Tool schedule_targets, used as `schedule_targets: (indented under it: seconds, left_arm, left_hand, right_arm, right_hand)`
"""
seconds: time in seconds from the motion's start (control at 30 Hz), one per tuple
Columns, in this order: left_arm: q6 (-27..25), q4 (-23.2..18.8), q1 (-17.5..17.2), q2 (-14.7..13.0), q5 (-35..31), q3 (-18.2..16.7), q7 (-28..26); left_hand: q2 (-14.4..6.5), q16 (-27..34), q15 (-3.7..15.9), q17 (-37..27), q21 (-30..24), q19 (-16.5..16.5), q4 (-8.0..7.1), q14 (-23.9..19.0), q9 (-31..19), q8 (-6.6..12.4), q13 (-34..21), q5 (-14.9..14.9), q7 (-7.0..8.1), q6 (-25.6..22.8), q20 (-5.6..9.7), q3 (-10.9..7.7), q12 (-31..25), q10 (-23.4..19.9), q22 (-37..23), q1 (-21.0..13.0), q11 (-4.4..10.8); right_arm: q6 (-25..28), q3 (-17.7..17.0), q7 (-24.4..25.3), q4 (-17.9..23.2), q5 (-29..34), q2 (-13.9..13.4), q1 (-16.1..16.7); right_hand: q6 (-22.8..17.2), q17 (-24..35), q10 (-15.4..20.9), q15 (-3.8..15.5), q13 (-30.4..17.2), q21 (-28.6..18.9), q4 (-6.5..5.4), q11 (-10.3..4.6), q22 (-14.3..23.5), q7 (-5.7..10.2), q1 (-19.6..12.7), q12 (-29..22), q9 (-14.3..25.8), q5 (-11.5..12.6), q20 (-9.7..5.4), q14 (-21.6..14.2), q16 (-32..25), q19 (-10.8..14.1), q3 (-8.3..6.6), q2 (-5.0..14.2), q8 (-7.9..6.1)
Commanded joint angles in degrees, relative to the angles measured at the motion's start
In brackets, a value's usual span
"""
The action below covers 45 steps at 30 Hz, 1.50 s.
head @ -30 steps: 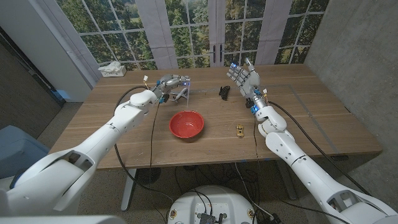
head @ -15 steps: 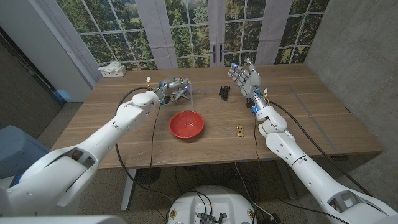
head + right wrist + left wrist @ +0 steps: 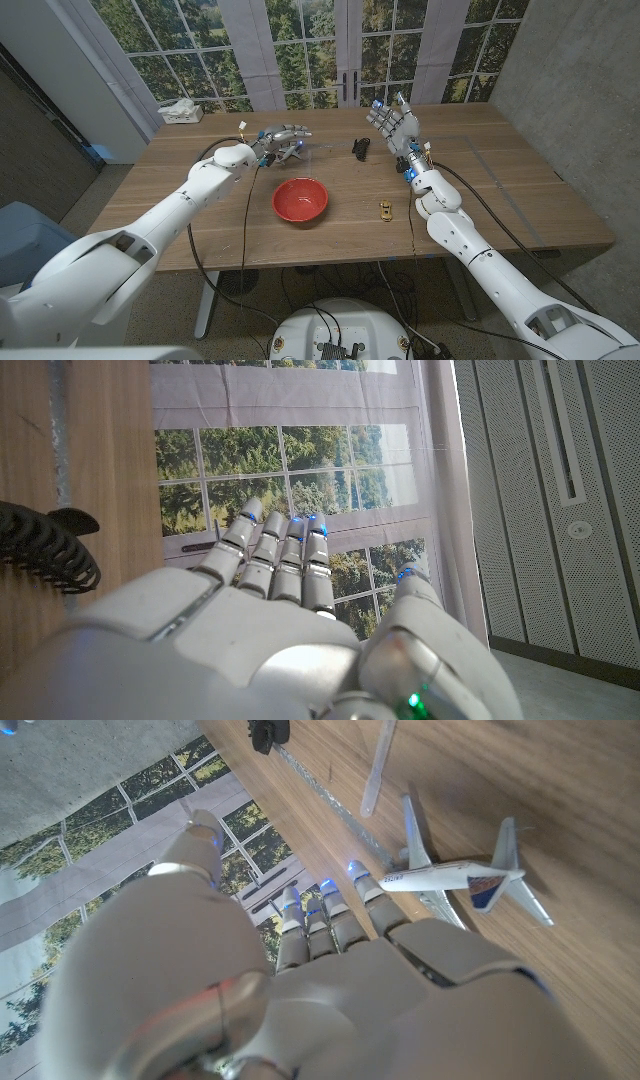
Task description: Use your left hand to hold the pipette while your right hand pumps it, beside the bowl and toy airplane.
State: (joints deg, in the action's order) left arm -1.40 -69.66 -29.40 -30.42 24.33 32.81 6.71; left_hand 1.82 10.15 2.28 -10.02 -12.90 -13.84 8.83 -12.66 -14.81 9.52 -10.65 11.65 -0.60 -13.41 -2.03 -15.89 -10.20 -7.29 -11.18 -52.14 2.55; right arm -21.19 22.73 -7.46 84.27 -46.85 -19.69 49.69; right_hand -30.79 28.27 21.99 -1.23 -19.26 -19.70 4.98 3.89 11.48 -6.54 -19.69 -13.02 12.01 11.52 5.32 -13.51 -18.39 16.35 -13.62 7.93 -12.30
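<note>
A clear plastic pipette (image 3: pixel 378 765) lies on the wooden table (image 3: pixel 200 200), just past a small white toy airplane (image 3: pixel 450 880) with a blue and orange tail. My left hand (image 3: pixel 283 135) hovers over the airplane (image 3: pixel 292 151) behind the red bowl (image 3: pixel 300 199), fingers stretched out and holding nothing. In the left wrist view its fingertips (image 3: pixel 352 880) end close to the plane's nose, apart from the pipette. My right hand (image 3: pixel 393 128) is raised above the table's far right part, fingers spread and empty.
A black ribbed object (image 3: pixel 360 148) lies between the two hands, also in the right wrist view (image 3: pixel 45 545). A small yellow-brown toy (image 3: pixel 386 209) sits right of the bowl. A tissue box (image 3: pixel 180 110) stands at the far left corner.
My left hand has sunk slightly over the airplane, and its fingers have straightened. The right hand has not moved.
</note>
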Motion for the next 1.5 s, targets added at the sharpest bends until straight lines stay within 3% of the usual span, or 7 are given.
schedule_targets:
  seconds: [0.03,0.27,0.6,1.03,1.2,1.37,1.5]
  left_arm:
    - [3.48,-1.51,-1.57,0.15,0.25,-1.52,-1.45]
    - [6.21,-4.27,-3.99,-0.31,1.43,-3.21,-2.40]
    - [10.14,-4.51,-5.63,-0.18,4.78,-4.82,1.10]
    - [14.45,-7.93,-10.18,0.21,10.36,-7.44,3.92]
    - [16.55,-8.87,-12.22,0.76,13.83,-8.82,6.06]
    - [16.92,-11.25,-14.46,0.42,15.55,-9.72,5.94]
    - [18.89,-11.05,-15.71,0.58,17.63,-10.44,8.63]
  left_hand:
    - [1.00,-0.13,1.42,0.04,0.29,-0.05,-0.32,2.30,2.05,0.07,0.02,-1.20,1.74,5.44,0.72,1.20,0.23,3.89,0.24,2.21,0.28]
    - [3.02,-0.69,0.41,0.12,1.34,1.84,-1.02,8.54,4.13,0.32,0.32,-0.54,4.50,13.34,-0.19,3.05,0.40,10.15,0.52,5.76,0.20]
    - [4.07,-0.38,-1.02,-0.17,2.57,11.10,-6.71,19.15,4.55,0.47,0.42,1.98,8.48,22.15,0.20,9.10,0.08,18.32,0.59,19.77,0.73]
    - [4.03,0.23,-0.33,-0.37,2.10,15.62,-12.34,21.87,4.63,0.99,0.49,4.46,9.07,25.49,0.05,14.13,-0.37,21.21,0.48,30.39,1.79]
    - [-1.48,0.98,0.05,-0.16,1.24,14.93,-17.58,18.98,4.96,2.61,0.74,6.90,12.23,18.52,-0.18,15.94,-1.46,16.13,0.66,38.14,3.28]
    - [-3.04,0.85,0.35,-0.17,1.42,15.47,-18.44,18.80,5.03,2.21,0.79,7.43,12.44,18.32,-0.22,16.16,-1.23,15.79,0.64,39.76,3.13]
    - [-10.88,0.44,0.51,0.01,1.67,16.75,-18.76,18.67,5.20,2.06,0.90,8.04,12.08,14.39,-0.33,14.37,-1.67,11.26,0.78,43.64,3.14]
  right_arm:
    - [0.14,0.16,0.51,-1.10,0.60,0.32,-0.79]
    - [0.51,0.37,0.44,-2.07,0.89,0.44,-1.55]
    - [1.20,0.66,1.52,-3.52,2.73,-0.09,-2.86]
    - [1.35,1.03,-2.55,-7.73,2.51,-0.34,-5.43]
    - [1.11,1.46,-3.25,-8.98,3.96,-0.97,-6.32]
    - [1.94,1.52,-6.04,-11.02,2.87,-1.11,-7.45]
    - [1.64,1.41,-7.07,-11.96,2.58,-0.95,-7.63]
  right_hand:
    - [-0.07,0.24,0.01,0.02,-0.17,-0.19,0.45,0.05,0.12,-0.08,0.21,-0.05,0.01,-0.16,0.23,-0.36,0.02,0.06,-0.15,0.26,-0.08]
    - [0.39,0.22,-0.38,-0.06,-0.14,-0.17,0.74,0.06,0.11,0.21,0.13,0.12,0.00,-0.13,0.41,-0.28,0.12,0.03,-0.23,0.04,0.10]
    - [3.51,0.14,-2.60,0.06,0.30,-0.12,1.67,-0.43,0.02,2.04,-0.08,1.09,-0.21,-0.07,-0.10,0.70,0.74,0.07,-0.53,-0.54,1.17]
    - [4.94,-1.13,-5.07,0.79,1.67,-0.37,2.68,-0.72,-0.57,3.08,0.00,2.02,-0.57,-0.32,-3.62,3.47,2.94,2.10,-0.67,-1.48,1.41]
    - [5.90,-1.88,-5.88,1.04,2.30,0.27,2.72,-1.03,-0.82,4.15,0.53,2.19,-0.71,-0.61,-3.62,4.80,4.04,1.32,-0.43,-2.00,1.62]
    - [6.91,-2.67,-7.25,1.33,3.16,1.07,1.74,-1.37,-0.96,5.08,2.59,2.44,-0.88,-1.15,-3.08,6.46,5.23,0.31,0.17,-2.04,1.73]
    - [7.59,-3.25,-7.97,1.36,3.77,2.10,1.05,-1.25,-1.05,5.50,4.13,2.47,-1.01,-1.43,-3.19,7.01,5.77,-1.50,0.61,-2.05,1.84]
